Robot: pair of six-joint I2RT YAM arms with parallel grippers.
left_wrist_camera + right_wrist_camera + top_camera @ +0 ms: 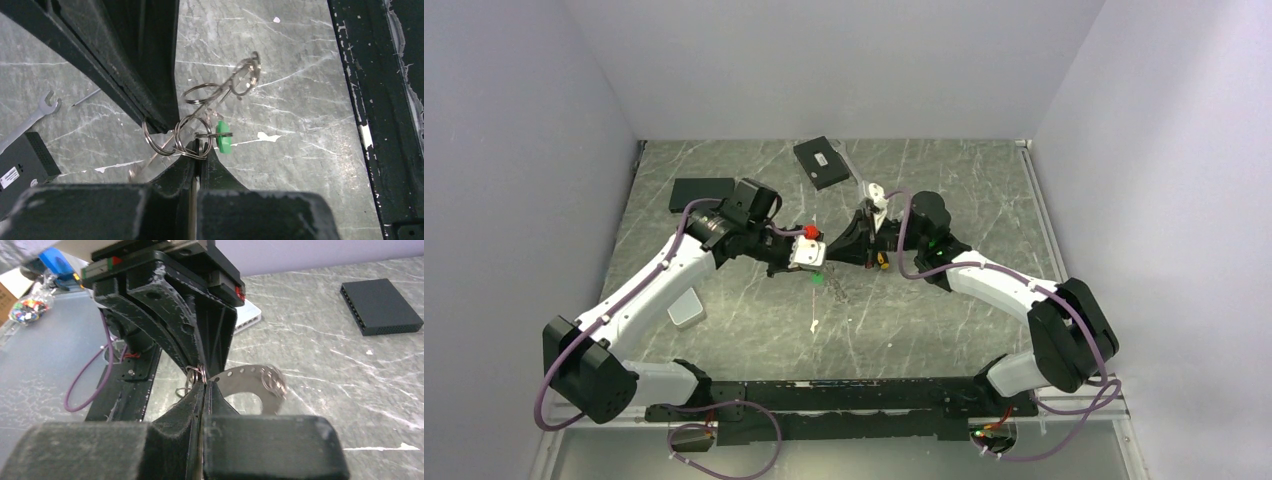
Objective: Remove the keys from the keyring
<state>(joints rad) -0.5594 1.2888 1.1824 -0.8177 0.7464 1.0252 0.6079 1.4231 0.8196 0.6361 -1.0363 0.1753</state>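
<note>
Seen from above: both arms folded inward, tips meeting a little above the middle of the grey marbled table [964,200].

At bottom centre of its own wrist view, left gripper [196,151]: jaws pressed together on a cluster of small wire loops. Bright green tag [224,137] just right of that pinch, touching the loops.

At bottom centre of the other wrist view, right gripper [204,385]: likewise closed tight, tips nipping one small loop directly under the tip of the left gripper, the two pairs of fingers nearly touching.

Between and beyond them, keyring [246,378]: a flat, curved, silvery band pierced with a row of holes, off the table surface, sweeping right from the pinch toward the middle of the right wrist view, more loops bunched and blurred at its far end. In the left wrist view, edge-on: a thin slanted line from lower left to upper centre, loops strung along it.

Elsewhere: silver wrench [31,116] flat on the table at the left edge of the left wrist view; ribbed black box [381,306] at upper right of the right wrist view, well apart from the grippers; small pale block [686,308] beside the left arm in the overhead view.
</note>
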